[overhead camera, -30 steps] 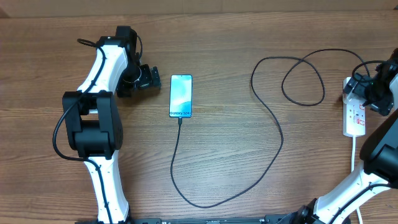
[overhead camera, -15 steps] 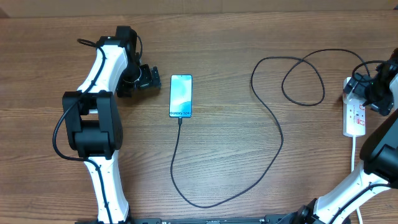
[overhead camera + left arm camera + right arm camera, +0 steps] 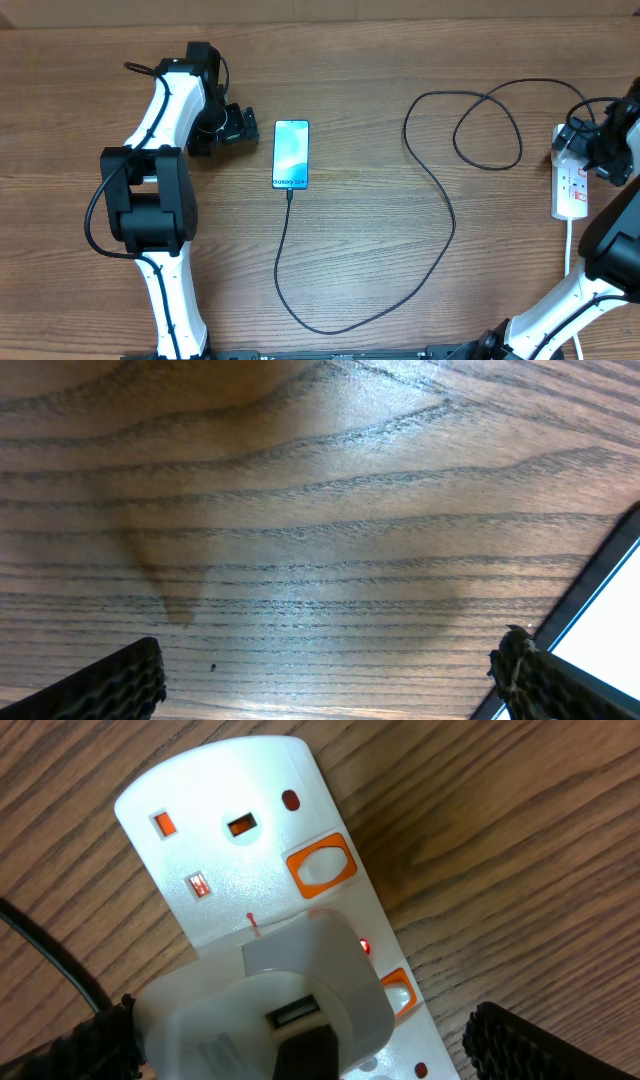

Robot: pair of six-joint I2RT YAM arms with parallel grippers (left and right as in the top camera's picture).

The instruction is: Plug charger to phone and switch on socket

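Observation:
The phone (image 3: 291, 153) lies flat at centre-left, its light blue screen up. The charger (image 3: 449, 212), a thin black cable, runs from the phone's near end (image 3: 289, 196) in a wide loop across the table to the socket (image 3: 572, 196). My left gripper (image 3: 245, 125) stands open just left of the phone; in the left wrist view (image 3: 325, 685) bare wood lies between its fingers and the phone's edge (image 3: 606, 610) shows at right. My right gripper (image 3: 320, 1055) hangs open over the socket (image 3: 215, 850), its fingers either side of a white adapter (image 3: 300, 980). Orange switches (image 3: 321, 865) show.
A white cord (image 3: 570, 245) leaves the socket toward the front edge. The cable forms a second small loop (image 3: 487, 130) at the back right. Both arm bases stand along the near side.

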